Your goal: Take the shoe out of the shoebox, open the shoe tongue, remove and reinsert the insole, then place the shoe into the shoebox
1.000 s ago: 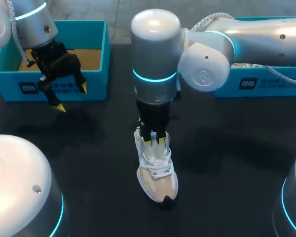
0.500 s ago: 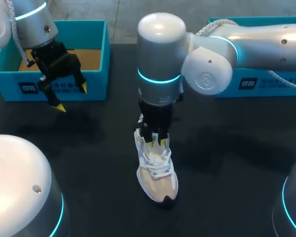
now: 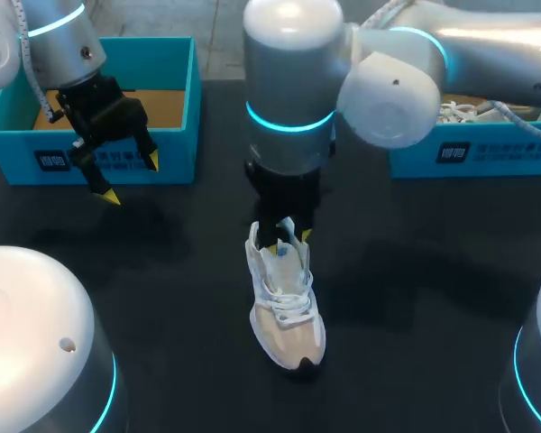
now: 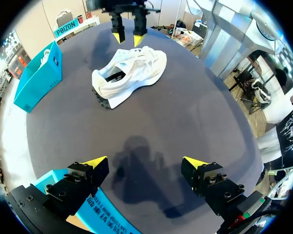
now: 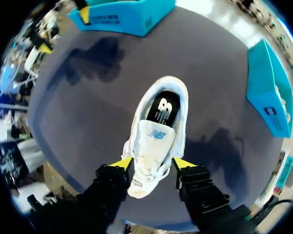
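Your right claw [image 3: 288, 240] is released over the white shoe [image 3: 288, 311], one finger on each side of its upper. Your left claw [image 3: 131, 179] is released above the tabletop [image 3: 415, 298], near the shoebox [image 3: 176, 99].

Soft white mesh and cloth on the sneaker [image 3: 288, 334], woven laces [image 3: 288, 302], smooth black insole [image 5: 162, 108] inside. Matt dark tabletop [image 3: 415, 298], barely any shine. Matt teal cardboard for the far-left shoebox [image 3: 178, 99], raw brown inside. Glossy silver shell on the right arm [image 3: 288, 72]. Matt black plastic on the left gripper [image 3: 131, 179], with bright yellow tips.
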Robot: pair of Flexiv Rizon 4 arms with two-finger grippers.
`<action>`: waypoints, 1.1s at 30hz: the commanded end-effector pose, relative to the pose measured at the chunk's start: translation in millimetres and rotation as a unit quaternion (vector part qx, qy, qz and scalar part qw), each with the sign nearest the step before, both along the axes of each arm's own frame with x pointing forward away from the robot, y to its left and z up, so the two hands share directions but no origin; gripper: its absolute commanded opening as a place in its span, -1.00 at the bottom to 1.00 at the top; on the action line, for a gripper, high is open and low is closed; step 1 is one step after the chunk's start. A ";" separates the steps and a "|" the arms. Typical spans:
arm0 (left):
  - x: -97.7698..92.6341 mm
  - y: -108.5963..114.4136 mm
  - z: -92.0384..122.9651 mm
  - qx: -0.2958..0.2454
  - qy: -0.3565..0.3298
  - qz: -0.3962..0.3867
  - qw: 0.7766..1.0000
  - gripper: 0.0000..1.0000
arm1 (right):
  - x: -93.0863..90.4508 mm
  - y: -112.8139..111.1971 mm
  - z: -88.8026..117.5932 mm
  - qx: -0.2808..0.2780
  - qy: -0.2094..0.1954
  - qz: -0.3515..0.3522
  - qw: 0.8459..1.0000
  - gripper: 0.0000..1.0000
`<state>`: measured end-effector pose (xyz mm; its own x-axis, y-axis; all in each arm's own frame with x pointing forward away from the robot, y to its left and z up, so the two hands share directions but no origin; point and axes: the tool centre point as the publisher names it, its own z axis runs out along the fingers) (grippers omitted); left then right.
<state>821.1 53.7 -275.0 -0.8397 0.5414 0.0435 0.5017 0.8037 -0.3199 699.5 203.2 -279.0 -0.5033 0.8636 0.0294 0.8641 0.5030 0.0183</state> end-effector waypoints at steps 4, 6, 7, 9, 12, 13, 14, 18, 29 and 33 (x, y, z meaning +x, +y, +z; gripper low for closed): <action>0.1 0.2 0.1 0.001 0.000 0.000 1.000 1.00 | 3.0 -6.8 21.9 0.024 0.007 0.208 0.978 1.00; 0.1 0.2 0.1 0.001 0.000 0.000 1.000 1.00 | 4.4 -5.4 29.0 0.029 0.008 0.243 0.969 1.00; 0.1 0.2 0.1 0.001 0.000 0.000 1.000 1.00 | 4.4 -4.0 34.9 0.044 0.018 0.293 0.955 1.00; 0.1 0.2 0.1 0.001 0.000 0.000 1.000 1.00 | 4.0 -0.4 41.3 0.067 0.026 0.362 0.929 1.00; 0.1 0.2 0.1 0.001 0.000 0.000 1.000 1.00 | 1.3 2.3 45.8 0.109 0.048 0.450 0.885 1.00; 0.1 0.2 0.1 0.001 0.000 0.000 1.000 1.00 | 1.3 2.3 45.8 0.109 0.048 0.450 0.885 1.00; 0.1 0.2 0.1 0.001 0.000 0.000 1.000 1.00 | 1.3 2.3 45.8 0.109 0.048 0.450 0.885 1.00; 0.1 0.2 0.1 0.001 0.000 0.000 1.000 1.00 | 1.3 2.3 45.8 0.109 0.048 0.450 0.885 1.00; 0.1 0.2 0.1 0.001 0.000 0.000 1.000 1.00 | 12.1 12.2 48.5 0.004 0.036 0.486 0.873 1.00; 0.1 0.2 0.1 0.001 0.000 0.000 1.000 1.00 | 20.4 15.7 47.7 -0.026 0.011 0.501 0.865 1.00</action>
<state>821.1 53.7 -275.0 -0.8397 0.5414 0.0435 0.5017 0.8037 -0.3199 721.2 203.2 -236.6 -0.9958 0.0238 0.0884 0.0303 0.9968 0.0735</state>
